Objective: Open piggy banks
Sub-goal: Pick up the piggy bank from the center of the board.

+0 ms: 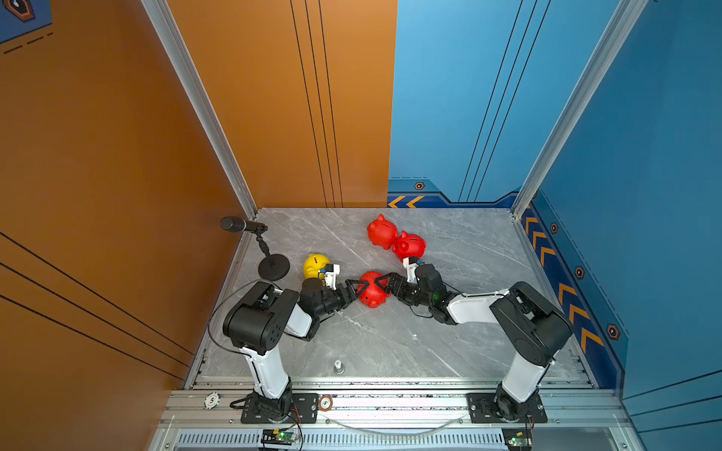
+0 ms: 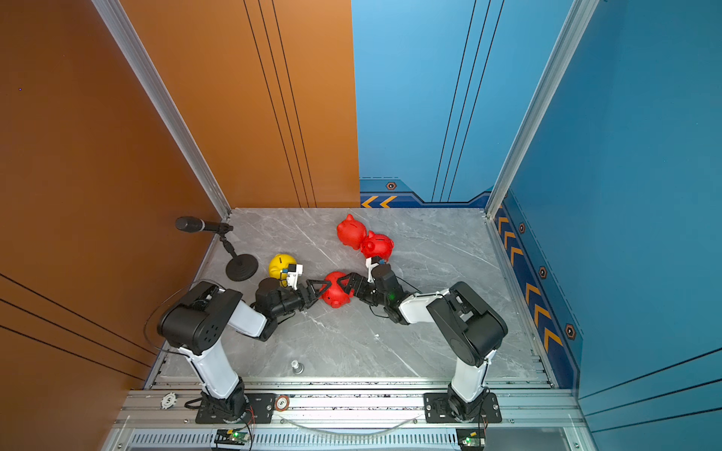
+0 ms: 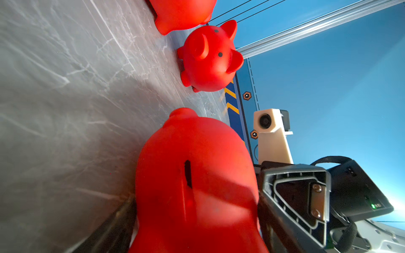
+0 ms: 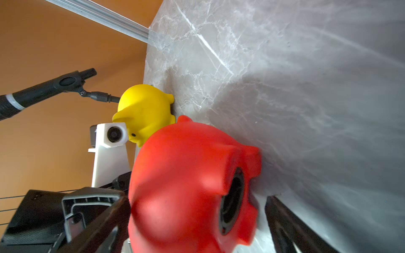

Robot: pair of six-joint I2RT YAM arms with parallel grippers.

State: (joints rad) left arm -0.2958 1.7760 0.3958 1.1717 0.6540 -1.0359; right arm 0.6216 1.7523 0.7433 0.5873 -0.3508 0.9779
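Nearest the front edge of the grey marble-patterned tabletop (image 1: 351, 343), about midway across, found a glossy red plastic pig-shaped bank (image 1: 373, 293) turned on its side, clamped tight by the left gripper (image 1: 360, 291) at its slotted back and straddled at its underside by the right gripper (image 1: 386, 291), spread wide with one finger (image 4: 285, 225) just clear of the feet. Just beyond, toward the left edge, noted a yellow plastic pig bank (image 1: 314, 264) upright near a black microphone stand (image 1: 273, 267). Toward the far edge, saw a second red pig bank (image 1: 410, 245) touching a third red pig bank (image 1: 381, 231).
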